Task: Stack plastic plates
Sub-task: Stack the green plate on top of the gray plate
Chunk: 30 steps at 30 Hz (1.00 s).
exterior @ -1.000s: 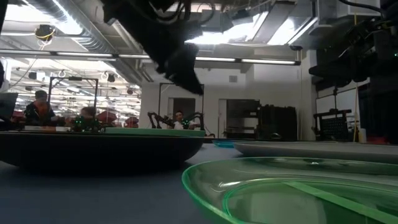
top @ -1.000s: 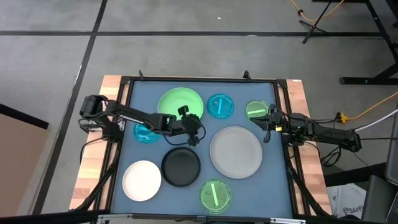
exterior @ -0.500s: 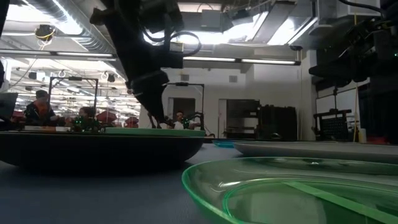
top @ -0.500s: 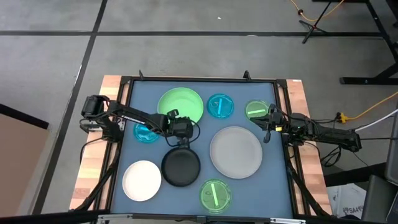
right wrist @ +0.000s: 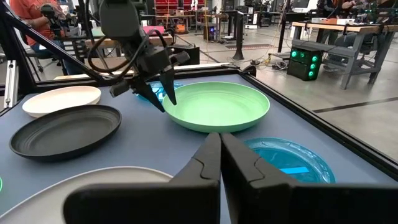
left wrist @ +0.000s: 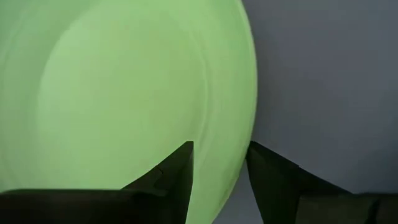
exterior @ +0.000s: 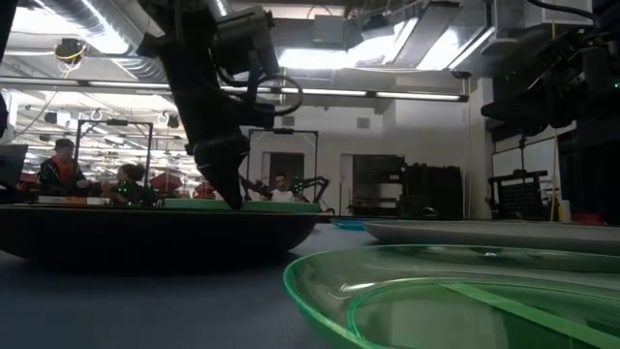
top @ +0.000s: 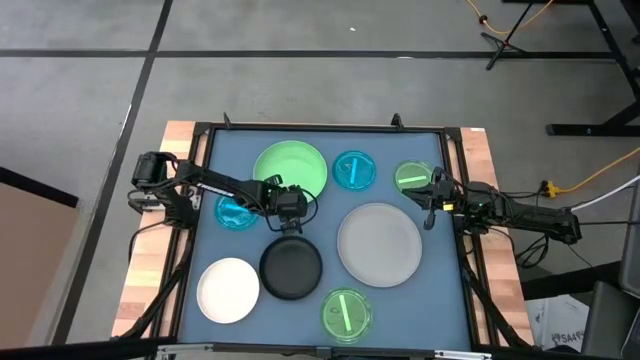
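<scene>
A: High view: left gripper [top: 290, 222] sits at the large light green plate [top: 291, 167]'s near rim.

B: Left wrist view: fingers [left wrist: 180, 163] spread, straddling that rim, probably to grip it; nothing held.

A: Right wrist view: right gripper [right wrist: 220, 144] closed, empty, parked.

2 dark jointed arms, looped black cables; each pincer [right wrist: 219, 163] has wedge-shaped black fingers.

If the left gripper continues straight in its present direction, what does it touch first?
Most likely the rim of the large light green plate: the open left gripper straddles that edge, though depth is unclear.
</scene>
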Motion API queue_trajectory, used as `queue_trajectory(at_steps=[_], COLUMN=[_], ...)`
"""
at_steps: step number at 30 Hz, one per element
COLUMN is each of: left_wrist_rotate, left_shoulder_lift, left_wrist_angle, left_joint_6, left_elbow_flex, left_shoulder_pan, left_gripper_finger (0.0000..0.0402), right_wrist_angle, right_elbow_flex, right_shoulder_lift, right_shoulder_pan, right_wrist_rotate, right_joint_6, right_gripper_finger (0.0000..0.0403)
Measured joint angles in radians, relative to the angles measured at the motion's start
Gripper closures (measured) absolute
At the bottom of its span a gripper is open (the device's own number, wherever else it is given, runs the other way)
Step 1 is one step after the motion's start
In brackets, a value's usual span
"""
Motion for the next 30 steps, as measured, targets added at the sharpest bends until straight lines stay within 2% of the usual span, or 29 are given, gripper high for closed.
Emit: queue_trajectory(at_steps=[6,11,30], left_wrist_rotate=[0.009,0.014,0.063], left_shoulder_lift=[0.0,0.0,0.0], left_wrist_angle=[0.008,0.009,0.009], left_joint_6=[0.012,0.051,0.084], left_elbow_flex=[-0.012,-0.012,-0.012], left_shoulder_pan=[0.014,0.019,0.027], left_gripper_finger=[0.0262,0.0278,0.0395], right_wrist_angle=[0.0,0.0,0.0], right_elbow_flex=[0.0,0.0,0.0], right_shoulder_lift=[0.0,0.0,0.0], right_shoulder_pan=[0.0,0.0,0.0], right_wrist_rotate=[0.0,0.0,0.0], right_joint_6=[0.0,0.0,0.0], right_gripper_finger=[0.0402,0.0402,0.0402])
